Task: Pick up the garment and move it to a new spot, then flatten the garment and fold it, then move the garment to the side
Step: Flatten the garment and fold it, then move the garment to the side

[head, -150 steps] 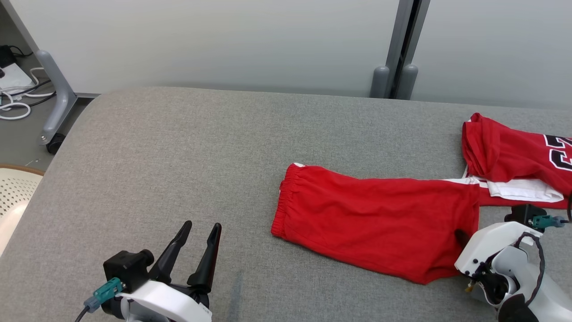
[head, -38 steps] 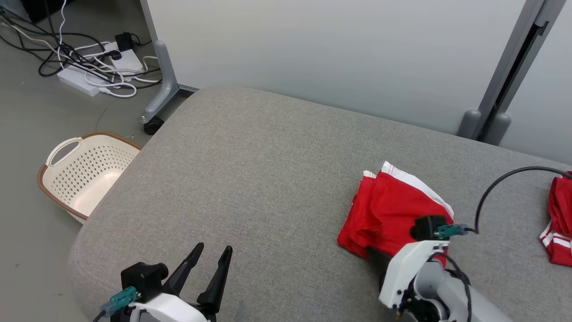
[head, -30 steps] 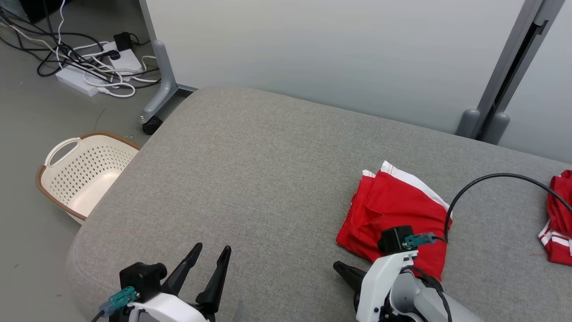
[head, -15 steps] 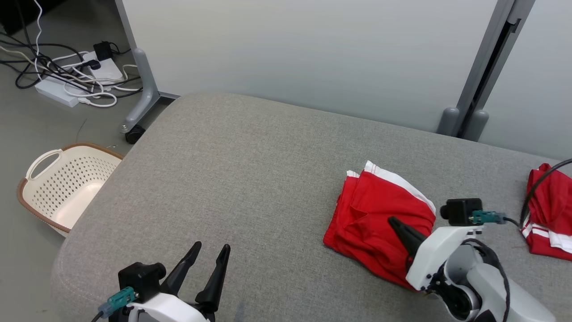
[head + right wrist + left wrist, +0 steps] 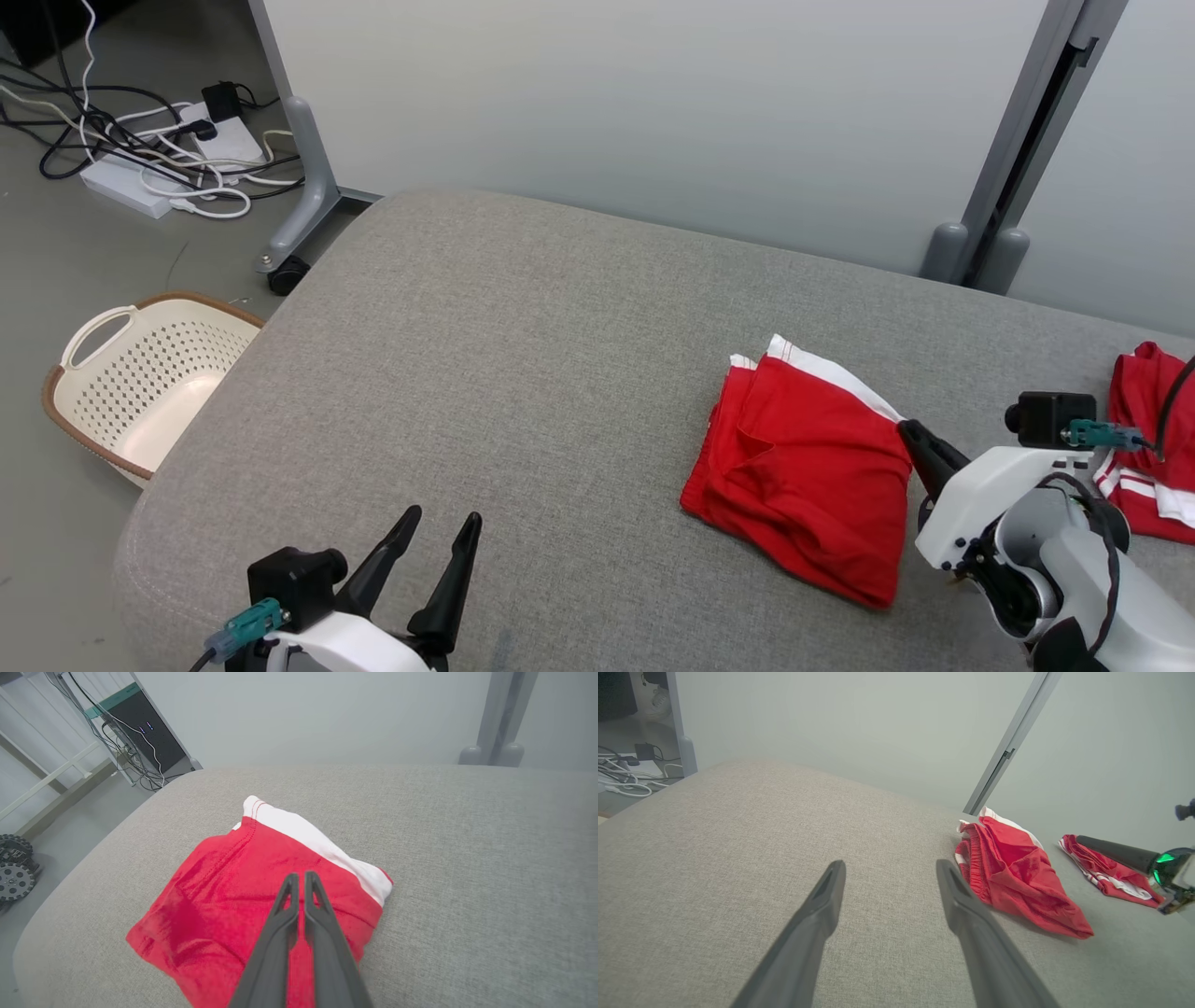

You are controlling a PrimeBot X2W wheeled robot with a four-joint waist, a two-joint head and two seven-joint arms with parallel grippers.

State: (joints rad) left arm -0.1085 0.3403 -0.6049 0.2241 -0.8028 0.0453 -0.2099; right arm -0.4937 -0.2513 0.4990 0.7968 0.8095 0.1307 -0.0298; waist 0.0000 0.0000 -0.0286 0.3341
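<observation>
The garment is a pair of red shorts with white trim, lying folded in a compact bundle on the grey padded table. It also appears in the left wrist view and the right wrist view. My right gripper is shut, its tips at the bundle's right edge; in its own view the shut fingers hover over the red cloth with nothing between them. Far from the garment, at the table's front left, my left gripper stands open and empty.
A second red garment with white stripes lies at the table's right edge. On the floor to the left stand a cream laundry basket and a power strip with cables. A grey post rises behind the table.
Five seconds ago the shorts lay spread out long; they now lie folded. Over the last second my shut right gripper moved from over the bundle to its right edge. The camera shifted slightly.
</observation>
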